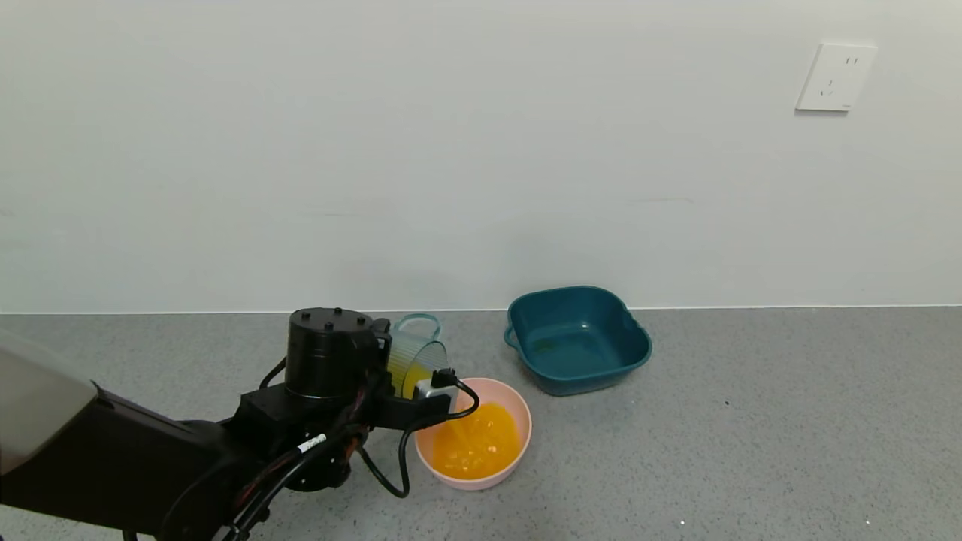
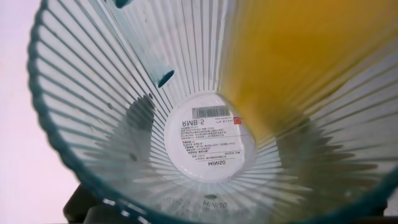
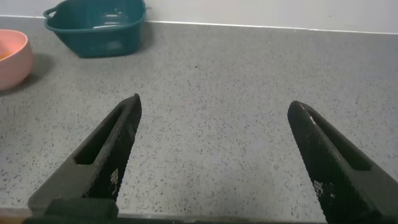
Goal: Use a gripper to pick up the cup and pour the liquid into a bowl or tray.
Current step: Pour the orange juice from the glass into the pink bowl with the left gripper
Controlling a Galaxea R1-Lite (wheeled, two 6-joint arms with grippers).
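Left gripper [image 1: 421, 383] apparently clamps tilted cup [image 1: 415, 359] above bowl [image 1: 517, 432], pouring liquid [image 1: 475, 443].

Grey counter [image 1: 751, 421] w/ bowl [image 1: 518, 421], basin [image 1: 577, 340]

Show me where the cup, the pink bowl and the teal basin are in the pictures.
cup [image 1: 415, 359], head view, on its ribbed side wall.
pink bowl [image 1: 518, 409], head view, on its far right rim.
teal basin [image 1: 577, 353], head view, on its inner floor.
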